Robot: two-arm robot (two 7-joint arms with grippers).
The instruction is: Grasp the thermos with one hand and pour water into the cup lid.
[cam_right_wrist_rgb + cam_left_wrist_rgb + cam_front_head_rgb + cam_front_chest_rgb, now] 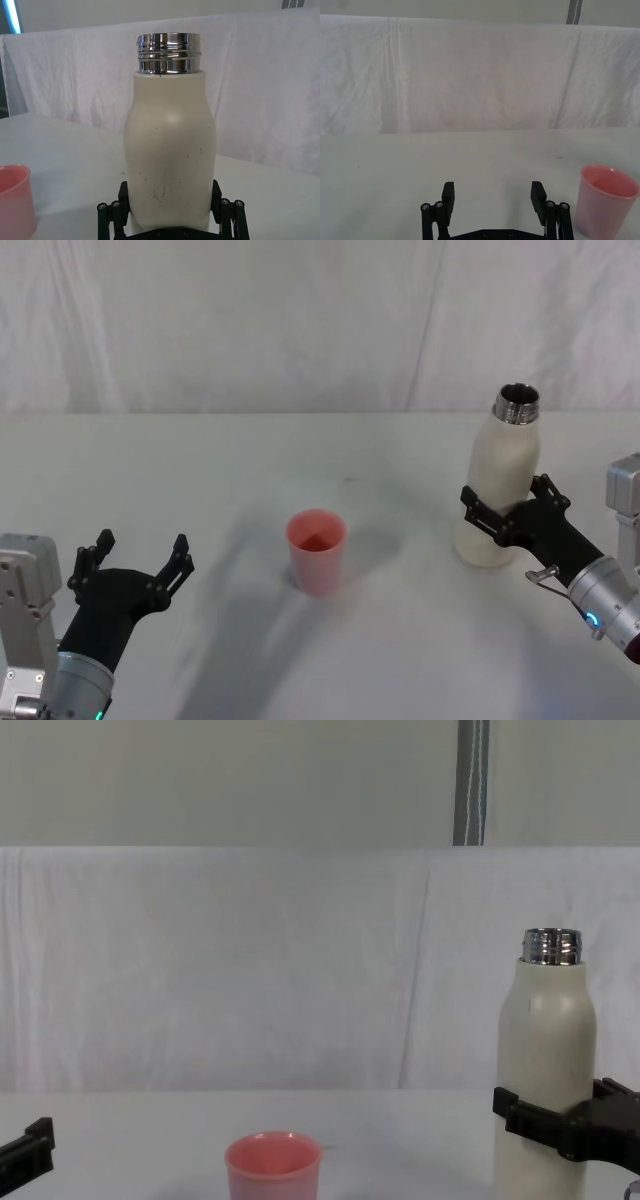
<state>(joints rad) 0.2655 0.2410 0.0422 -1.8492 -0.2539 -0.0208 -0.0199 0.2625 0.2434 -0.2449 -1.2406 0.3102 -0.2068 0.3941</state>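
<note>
Right black two-fingered gripper: closed around the tall cream-white matte thermos, upright on white table.
Small pink plastic cup lid: well apart, nothing between.
Left gripper: fingers spread, holding nothing.

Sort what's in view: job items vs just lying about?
Job:
- thermos, upright, uncapped
- right tool, fingers on either side of the thermos body
- pink cup lid, upright, mid-table

Not in use:
- left tool, open, idle near-left
- white backdrop cloth

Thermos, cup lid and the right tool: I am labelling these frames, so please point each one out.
thermos (505, 475): head view, on its cream body.
cup lid (318, 558): head view, on its pink side wall.
right tool (506, 506): head view, midway between its fingertips, around the thermos.
</note>
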